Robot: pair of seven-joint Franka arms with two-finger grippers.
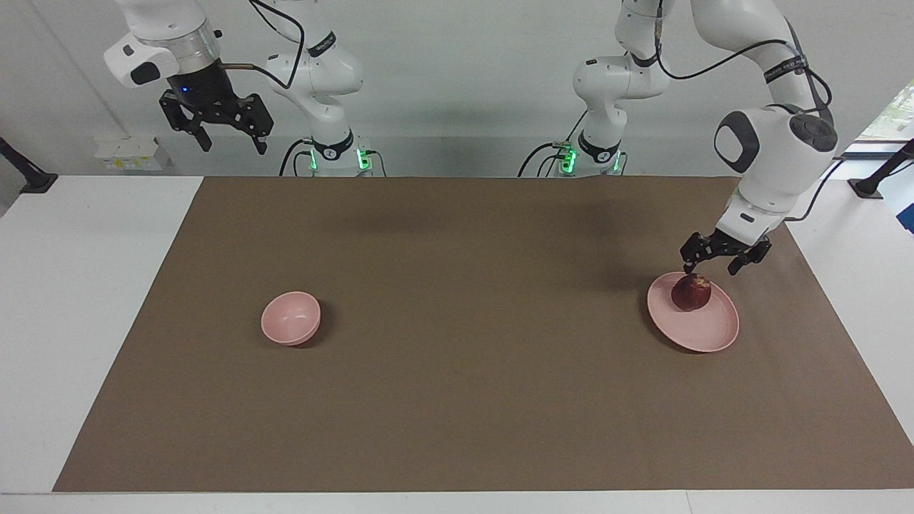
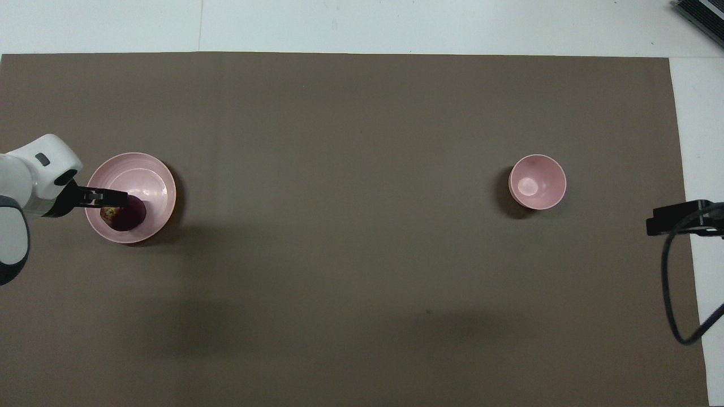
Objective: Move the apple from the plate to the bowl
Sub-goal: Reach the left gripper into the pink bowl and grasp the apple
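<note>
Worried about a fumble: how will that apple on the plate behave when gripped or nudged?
The apple is round, so it will probably roll if nudged. Its skin looks smooth, perhaps slippery for the open left gripper above it. The plate is shallow, so its rim may not stop it.

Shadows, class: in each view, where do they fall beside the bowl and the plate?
Facing view: a dark shadow hugs the bowl toward the left arm's end; overhead view: the plate's shadow lies toward the right arm's end.

White wall (image 1: 457, 86), white table (image 1: 86, 285), brown mat (image 1: 457, 400), perhaps a window (image 1: 889, 114)
</note>
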